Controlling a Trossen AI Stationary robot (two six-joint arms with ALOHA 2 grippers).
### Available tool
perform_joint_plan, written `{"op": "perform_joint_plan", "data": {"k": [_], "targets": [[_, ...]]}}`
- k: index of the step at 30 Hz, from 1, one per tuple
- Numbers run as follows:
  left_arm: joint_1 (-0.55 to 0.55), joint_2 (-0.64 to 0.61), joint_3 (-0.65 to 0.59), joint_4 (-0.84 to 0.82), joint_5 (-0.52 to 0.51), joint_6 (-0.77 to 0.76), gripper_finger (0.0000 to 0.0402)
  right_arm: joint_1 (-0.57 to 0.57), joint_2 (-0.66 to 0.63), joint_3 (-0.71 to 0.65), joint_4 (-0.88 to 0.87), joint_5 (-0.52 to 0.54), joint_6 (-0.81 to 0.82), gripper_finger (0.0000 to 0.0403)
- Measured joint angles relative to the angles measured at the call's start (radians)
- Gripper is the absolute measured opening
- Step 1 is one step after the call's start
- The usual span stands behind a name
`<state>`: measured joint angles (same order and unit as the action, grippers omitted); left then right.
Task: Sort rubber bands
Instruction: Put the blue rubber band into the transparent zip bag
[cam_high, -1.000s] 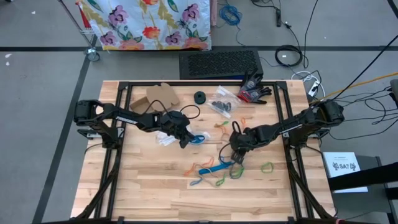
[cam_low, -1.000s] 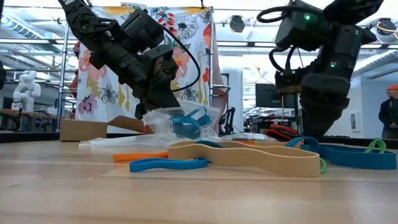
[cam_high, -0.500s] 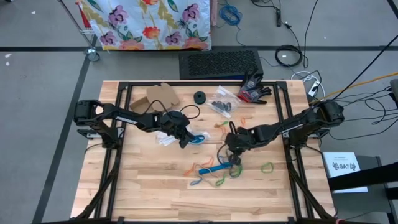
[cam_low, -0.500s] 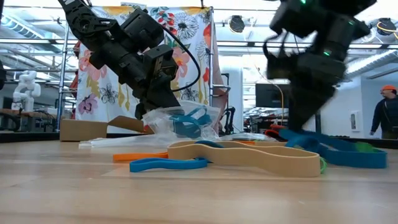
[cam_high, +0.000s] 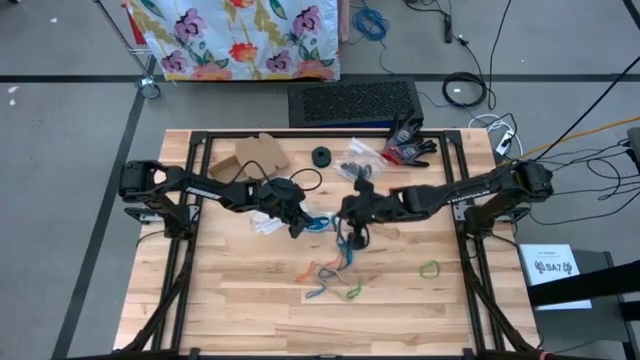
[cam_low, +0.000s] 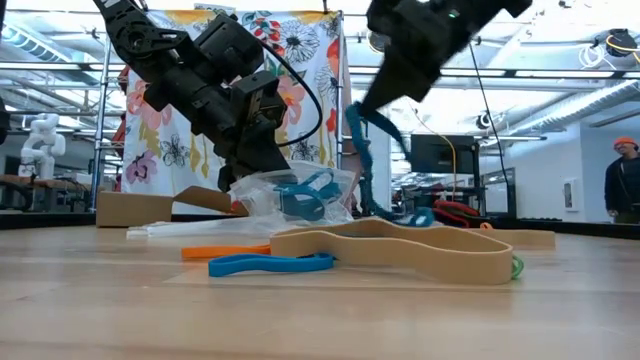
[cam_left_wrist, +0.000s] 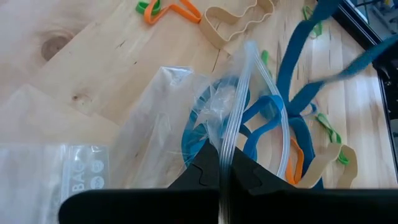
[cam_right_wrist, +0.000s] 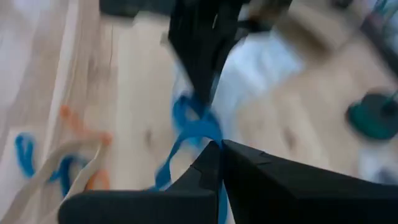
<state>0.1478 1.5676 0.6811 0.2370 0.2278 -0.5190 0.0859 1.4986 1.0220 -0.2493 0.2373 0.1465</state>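
A light wooden table (cam_high: 240, 310) carries scattered rubber bands (cam_high: 335, 280), clear bags (cam_high: 355, 168) and cardboard (cam_high: 255, 155).

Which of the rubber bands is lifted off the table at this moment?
A blue band: it hangs from the shut right gripper, raised above the table. The tan band and orange band lie flat.

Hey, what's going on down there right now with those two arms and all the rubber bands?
Left gripper shut on clear plastic bag. Right gripper shut on long blue rubber band, lifted off table. More coloured bands loose on wooden table.
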Motion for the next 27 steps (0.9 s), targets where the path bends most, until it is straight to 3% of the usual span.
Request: {"op": "perform_joint_plan", "data": {"k": [9, 15, 27], "targets": [[0.000, 0.000, 0.000, 0.000, -0.001, -0.002, 0.0000, -0.075, 0.000, 0.007, 0.271, -0.001, -0.214, 0.0000], [0.002, 0.000, 0.000, 0.000, -0.015, -0.002, 0.0000, -0.094, 0.011, 0.007, 0.393, -0.021, -0.273, 0.0000], [0.005, 0.000, 0.000, 0.068, -0.046, -0.065, 0.0000, -0.083, 0.147, 0.007, 0.415, -0.028, -0.262, 0.0000]]}}
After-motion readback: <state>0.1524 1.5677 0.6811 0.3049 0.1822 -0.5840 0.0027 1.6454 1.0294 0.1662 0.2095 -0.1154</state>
